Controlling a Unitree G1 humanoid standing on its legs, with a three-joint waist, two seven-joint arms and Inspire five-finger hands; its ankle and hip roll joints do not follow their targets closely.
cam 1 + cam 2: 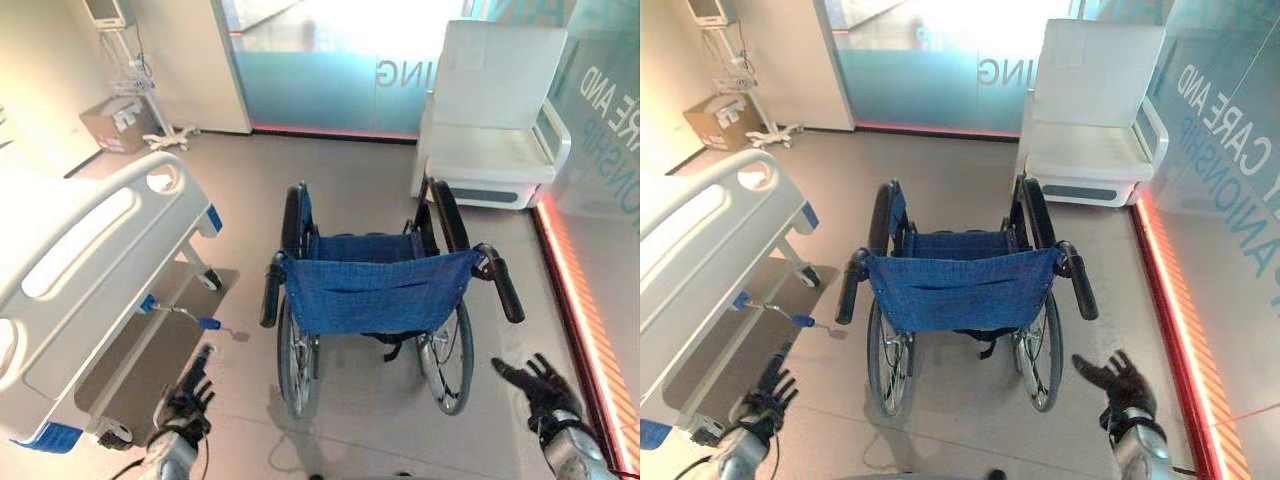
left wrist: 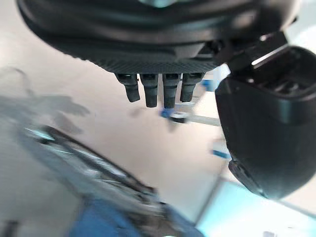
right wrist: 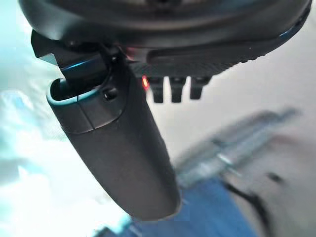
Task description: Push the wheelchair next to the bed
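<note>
Beside the bed (image 1: 70,250), wheelchair (image 1: 375,290) stands apart from both hands' spread fingers (image 1: 525,372).

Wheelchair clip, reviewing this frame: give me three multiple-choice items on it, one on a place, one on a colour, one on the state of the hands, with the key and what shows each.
1. Where does the bed stand relative to the wheelchair?
A. On the robot's left of it
B. On the robot's right of it
C. Straight beyond it

2. What colour is the wheelchair's fabric back?
A. Red
B. Blue
C. Green

3. How do the left hand and right hand stand?
A. Both closed round the push handles
B. Only the right grips a handle
C. Both open, short of the handles

Key: 1 A, the bed lies along the head views' left side, with bare floor between it and the chair. 2 B, the back sling is plain blue cloth. 3 C, the fingers are spread below the black push handles, touching nothing.
</note>
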